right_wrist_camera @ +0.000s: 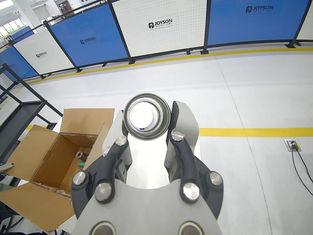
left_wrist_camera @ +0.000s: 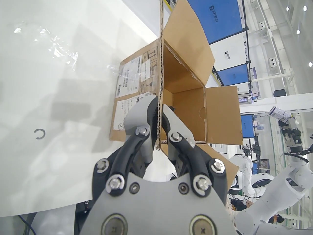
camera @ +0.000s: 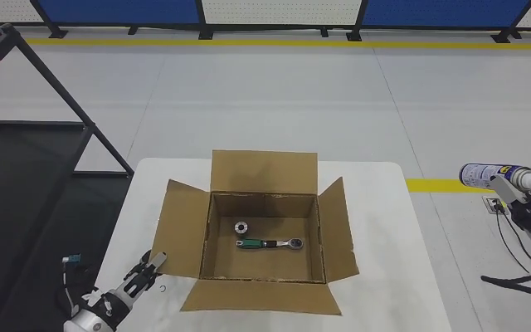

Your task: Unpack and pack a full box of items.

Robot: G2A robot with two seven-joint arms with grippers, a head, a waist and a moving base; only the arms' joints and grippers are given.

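- Two pincers are at work: the left pincer [left_wrist_camera: 160, 117] is closed on the edge of a side flap [camera: 184, 228] of the open cardboard box [camera: 264, 170], with one finger on each face of the cardboard.
- Ahead of that pincer, the box stands on the white tabletop [camera: 377, 224] with its four flaps spread outward.
- Just beside the left pincer, a small C-shaped clip [left_wrist_camera: 39, 134] lies flat on the tabletop, apart from the box.
- The right pincer [right_wrist_camera: 149, 121] is clamped round a spray can [right_wrist_camera: 146, 112], held out past the tabletop's edge and well apart from the box.
- Inside the box, far from the right pincer, a green-handled wrench [camera: 272, 244] lies flat on the bottom.
- A short metal sleeve [camera: 241, 227] sits near the wrench without touching it.
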